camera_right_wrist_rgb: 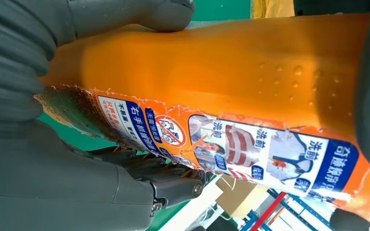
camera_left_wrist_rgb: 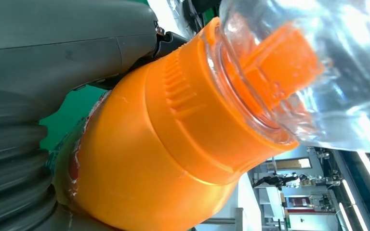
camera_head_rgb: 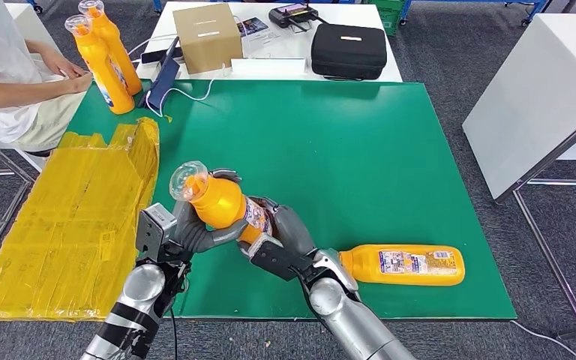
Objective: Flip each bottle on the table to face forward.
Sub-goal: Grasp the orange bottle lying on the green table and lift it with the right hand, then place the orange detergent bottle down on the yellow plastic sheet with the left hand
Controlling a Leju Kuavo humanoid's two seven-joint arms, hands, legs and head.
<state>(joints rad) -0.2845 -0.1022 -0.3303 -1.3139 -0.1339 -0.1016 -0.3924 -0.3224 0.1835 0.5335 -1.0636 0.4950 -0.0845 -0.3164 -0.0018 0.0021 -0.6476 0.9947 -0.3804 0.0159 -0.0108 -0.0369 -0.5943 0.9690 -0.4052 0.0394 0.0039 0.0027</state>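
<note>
I have the orange plastic bottle with the clear cap [camera_head_rgb: 217, 201] lifted off the green-covered desk [camera_head_rgb: 390, 150] at its near left, tilted with the cap up and away from me. Both are wrapped on it: my left robot hand [camera_head_rgb: 195, 229] grips the shoulder just under the cap, my right robot hand [camera_head_rgb: 289, 229] clasps the labelled body lower down. I judge the 2-handed hold is there so one can turn the bottle while the other steadies it — the wrist view shows the printed label [camera_right_wrist_rgb: 231, 144] running along the side, between the fingers.

A 2nd orange bottle [camera_head_rgb: 405, 264] lies flat near the right front edge, label up, its neck end near my right wrist. 2 more orange bottles [camera_head_rgb: 109, 56] stand upright at the far left — beside a seated person [camera_head_rgb: 7, 82]. A yellow flattened wrapping [camera_head_rgb: 67, 225] lies on the left part of the desk.
</note>
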